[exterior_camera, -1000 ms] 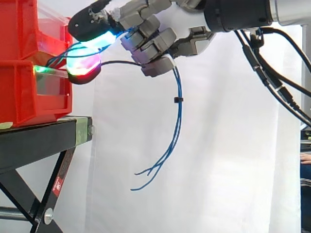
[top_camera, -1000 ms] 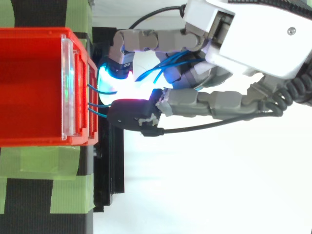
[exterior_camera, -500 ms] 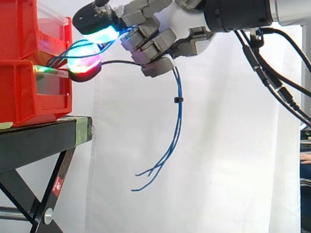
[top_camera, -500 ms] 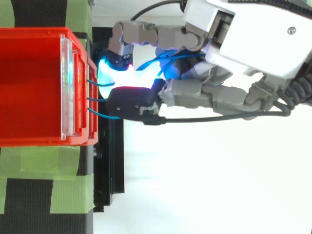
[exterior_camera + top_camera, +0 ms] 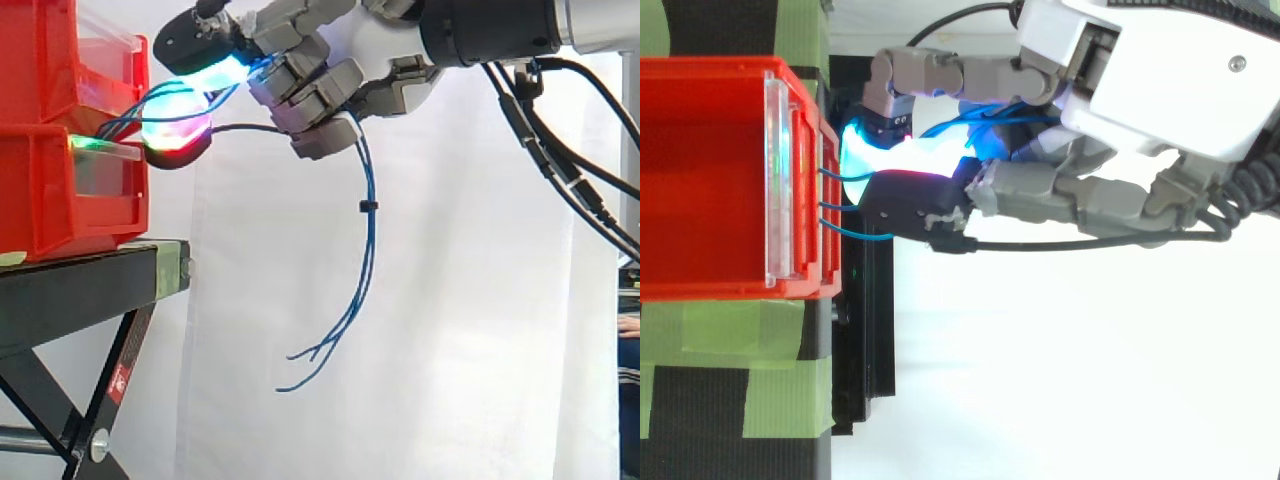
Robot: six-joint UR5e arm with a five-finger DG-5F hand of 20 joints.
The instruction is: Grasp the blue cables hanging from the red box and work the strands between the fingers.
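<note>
White curtain (image 5: 450, 350) fills the background. Black stand (image 5: 70, 290) at lower left of the side view, two stacked red bins (image 5: 40, 180) on top of it, upper left. Hand (image 5: 310, 90) at top centre, reaching left toward the bins, fingers curled round the blue cables (image 5: 368, 240). The strands run from the front of the lower bin, pass between the glowing pads (image 5: 180, 135) (cyan above, red below), go through the hand, then hang loose down to mid-frame, ends free. Top view: green tape (image 5: 700, 340) on the stand around the bin. Small black tie (image 5: 366, 205) bundles the hanging strands. Red label (image 5: 119, 378) on the stand leg, print too small to read.
</note>
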